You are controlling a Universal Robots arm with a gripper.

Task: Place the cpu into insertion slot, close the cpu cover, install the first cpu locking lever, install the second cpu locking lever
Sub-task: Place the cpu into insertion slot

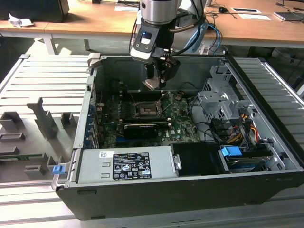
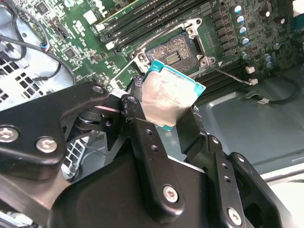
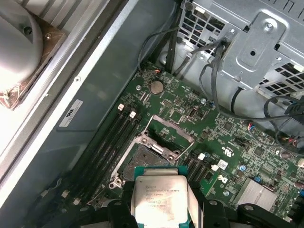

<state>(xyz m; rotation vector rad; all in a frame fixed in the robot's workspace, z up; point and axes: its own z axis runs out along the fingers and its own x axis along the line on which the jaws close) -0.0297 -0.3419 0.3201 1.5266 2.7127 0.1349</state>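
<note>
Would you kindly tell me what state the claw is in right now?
Claw: closed on the cpu, which is held clear of the slot, not yet in it.

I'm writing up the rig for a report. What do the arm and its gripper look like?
The arm is a silver-grey cylinder; blue cables loop beside it. A black and light-grey box with a small blue patch sits at the wrist. The gripper is matte black, its fingers flat jointed links with silver screws.
</note>
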